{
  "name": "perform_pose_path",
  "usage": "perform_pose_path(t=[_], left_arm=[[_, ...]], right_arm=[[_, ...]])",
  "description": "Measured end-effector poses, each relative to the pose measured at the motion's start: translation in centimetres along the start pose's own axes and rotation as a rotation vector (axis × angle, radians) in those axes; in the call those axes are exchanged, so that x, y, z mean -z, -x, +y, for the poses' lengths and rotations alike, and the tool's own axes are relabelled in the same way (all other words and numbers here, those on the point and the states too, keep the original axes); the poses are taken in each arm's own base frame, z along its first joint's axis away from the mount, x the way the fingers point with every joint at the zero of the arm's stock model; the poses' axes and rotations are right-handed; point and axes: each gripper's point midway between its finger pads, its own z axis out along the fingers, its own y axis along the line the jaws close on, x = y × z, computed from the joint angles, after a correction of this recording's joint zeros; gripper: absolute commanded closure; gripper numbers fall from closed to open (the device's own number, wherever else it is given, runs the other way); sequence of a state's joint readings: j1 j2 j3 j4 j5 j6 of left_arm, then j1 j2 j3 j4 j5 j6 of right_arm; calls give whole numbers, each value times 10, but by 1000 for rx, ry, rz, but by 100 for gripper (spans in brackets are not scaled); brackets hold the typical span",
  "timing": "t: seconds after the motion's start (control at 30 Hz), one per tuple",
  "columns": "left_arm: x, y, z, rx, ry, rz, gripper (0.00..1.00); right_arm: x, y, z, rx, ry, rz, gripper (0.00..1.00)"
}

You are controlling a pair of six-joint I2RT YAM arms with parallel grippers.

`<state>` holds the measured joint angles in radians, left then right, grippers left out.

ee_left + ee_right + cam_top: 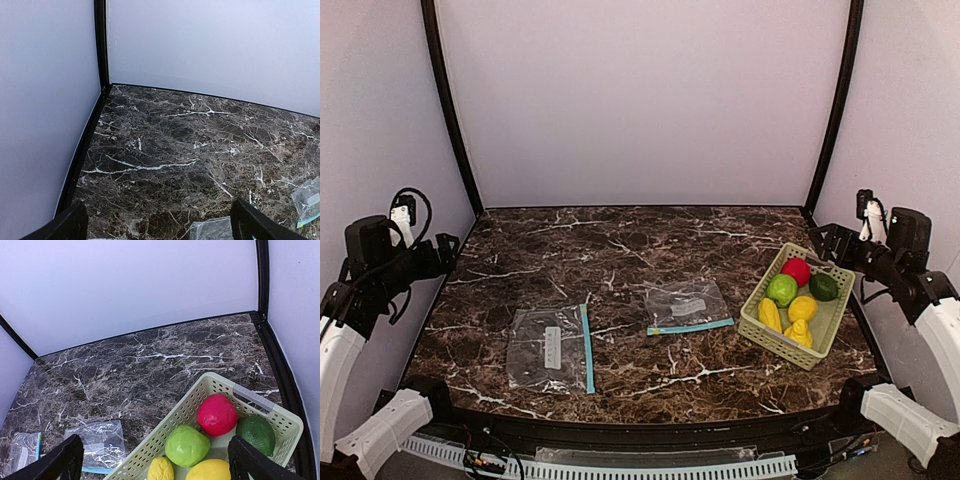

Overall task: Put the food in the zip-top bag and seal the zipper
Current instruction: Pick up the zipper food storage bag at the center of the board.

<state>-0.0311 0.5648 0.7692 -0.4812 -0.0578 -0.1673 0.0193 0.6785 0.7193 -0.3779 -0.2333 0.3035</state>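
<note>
The food lies in a pale green basket point(775, 345) at the right: a red ball point(797, 271), a light green ball point(781, 290), a dark green piece point(823, 286) and yellow pieces point(802, 308). Two clear zip-top bags lie flat on the marble, one near the left front point(550, 348), one at mid-table point(685, 303). My left gripper point(445, 250) hangs open at the left wall, well away from both bags. My right gripper point(827, 240) is open above the basket's far corner; in the right wrist view its fingers point(60, 462) flank the red ball point(216, 414) and light green ball point(187, 445).
White walls with black corner posts point(448, 105) enclose the dark marble table point(620, 250). In the left wrist view a bag corner point(212, 229) shows at the bottom edge and another bag point(309, 200) at the right edge.
</note>
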Motion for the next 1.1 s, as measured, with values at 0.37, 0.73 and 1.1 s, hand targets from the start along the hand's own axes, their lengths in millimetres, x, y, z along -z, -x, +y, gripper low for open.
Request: perform_pose_path(t=[0.37,0.73,1.1], left_arm=[[-7,-4,7,16,43,24,0],[-27,-63,-29,101,-149,240,10],[-22,-180,-85,199,-298,571,17]], right_arm=[[-1,-2,-2,-28,-7,-5,1],[-12,-28,44,-175,254,153,3],[-17,-87,114,-127,383,374,5]])
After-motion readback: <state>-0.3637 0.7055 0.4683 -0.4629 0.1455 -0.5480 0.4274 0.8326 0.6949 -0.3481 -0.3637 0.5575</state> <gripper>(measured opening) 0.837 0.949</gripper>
